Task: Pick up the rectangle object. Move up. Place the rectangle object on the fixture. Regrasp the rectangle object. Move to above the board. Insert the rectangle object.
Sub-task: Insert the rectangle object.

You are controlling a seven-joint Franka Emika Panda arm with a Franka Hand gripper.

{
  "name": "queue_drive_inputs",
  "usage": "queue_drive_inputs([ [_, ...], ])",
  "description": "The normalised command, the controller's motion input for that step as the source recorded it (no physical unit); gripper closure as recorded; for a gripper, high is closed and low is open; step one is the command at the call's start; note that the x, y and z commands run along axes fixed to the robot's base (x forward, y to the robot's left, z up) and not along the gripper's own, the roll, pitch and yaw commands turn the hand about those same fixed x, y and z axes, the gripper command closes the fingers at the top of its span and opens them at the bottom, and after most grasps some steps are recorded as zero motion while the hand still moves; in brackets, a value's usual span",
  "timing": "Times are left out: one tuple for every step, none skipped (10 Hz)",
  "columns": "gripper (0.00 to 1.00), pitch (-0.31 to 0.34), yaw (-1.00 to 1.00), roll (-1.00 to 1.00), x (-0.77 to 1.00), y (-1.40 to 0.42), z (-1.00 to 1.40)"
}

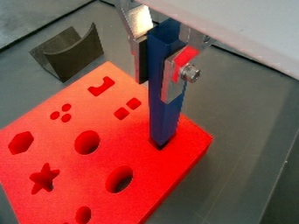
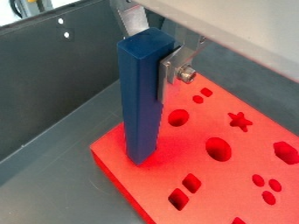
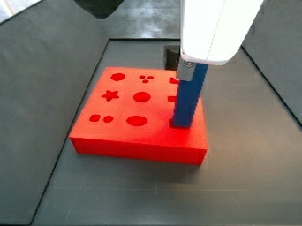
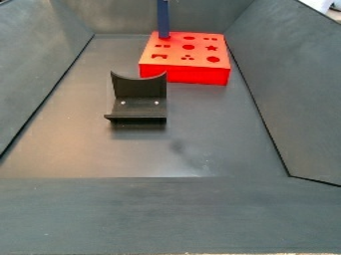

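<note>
A dark grey tray floor point(image 4: 200, 149) with sloped walls held everything. The red board point(image 3: 136, 141) lay at the far end in a side view, the dark fixture point(image 4: 136, 100) close by, nearer, nothing between them. The gripper point(image 1: 160, 48) stood above the board, pinching the upright blue block point(image 1: 163, 87), whose lower end met the board near one edge.
</note>
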Motion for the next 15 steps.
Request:
queue_drive_inputs([
  [1.00, 0.000, 0.00, 0.01, 0.00, 0.00, -0.05],
  [1.00, 0.000, 0.00, 0.00, 0.00, 0.00, -0.02],
  [1.00, -0.007, 0.00, 0.00, 0.00, 0.00, -0.01],
  [1.00, -0.006, 0.00, 0.00, 0.00, -0.01, -0.06],
  [1.00, 0.000, 0.00, 0.04, -0.03, -0.10, -0.11],
  [1.00, 0.000, 0.00, 0.07, -0.04, -0.19, -0.07],
  [1.00, 0.000, 0.00, 0.06, -0.02, -0.17, -0.05],
  [1.00, -0.010, 0.00, 0.03, 0.00, -0.07, -0.01],
  [1.00, -0.003, 0.00, 0.00, 0.00, -0.02, 0.00],
  [1.00, -0.010, 0.00, 0.00, 0.00, 0.00, -0.02],
  [1.00, -0.013, 0.00, 0.00, 0.00, 0.00, -0.05],
  [1.00, -0.011, 0.00, 0.00, 0.00, 0.00, -0.08],
  [1.00, 0.000, 0.00, 0.00, 0.00, 0.00, -0.07],
  [1.00, 0.000, 0.00, 0.01, 0.00, 0.00, -0.07],
  [1.00, 0.000, 0.00, 0.01, 0.00, 0.00, -0.08],
])
